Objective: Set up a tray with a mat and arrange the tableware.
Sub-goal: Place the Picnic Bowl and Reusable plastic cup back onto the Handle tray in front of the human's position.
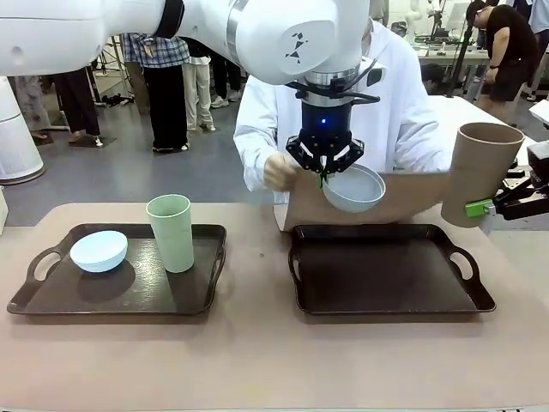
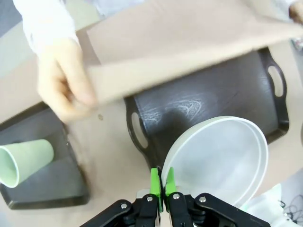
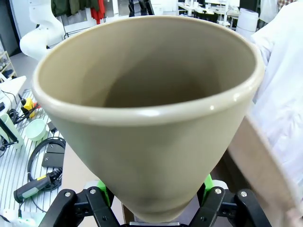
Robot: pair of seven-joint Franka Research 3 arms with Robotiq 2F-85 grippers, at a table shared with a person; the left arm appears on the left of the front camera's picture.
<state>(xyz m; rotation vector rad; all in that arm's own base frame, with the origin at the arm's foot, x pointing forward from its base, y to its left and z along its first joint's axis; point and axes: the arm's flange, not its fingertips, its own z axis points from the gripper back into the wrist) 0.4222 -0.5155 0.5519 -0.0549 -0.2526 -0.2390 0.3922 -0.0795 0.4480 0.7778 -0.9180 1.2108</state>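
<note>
So, L gripper (image 1: 324, 178) hung over the far rim of the dark brown rectangular plastic tray w/ cut-out handles (image 1: 390, 283) on the robot's right half of the beige table (image 1: 257, 360). Its jaws were pressed together, pinching the rim of a white round matte plastic bowl (image 1: 353, 190). The white bowl hung tilted in the air, clear of the tray's bare surface; in left wrist view the green pads (image 2: 155, 182) gripped its rim edge-on.

R gripper (image 3: 154, 189) sat off that tray's right end, jaws spread wide and clamped on the base of a tall tan-brown handleless plastic tumbler (image 1: 482, 172). That tumbler was off the table, mouth up, leaning a bit.

Across the table a person in a white coat held a tan flat mat (image 1: 412, 202) lifted at the tray's far side, one hand (image 1: 279, 172) on its left end, near L gripper.

On a 2nd matching dark tray (image 1: 51, 296), to the robot's left, stood a pale green tall plastic tumbler (image 1: 170, 232), upright, w/ a light blue small round bowl (image 1: 99, 251) just beside it.
</note>
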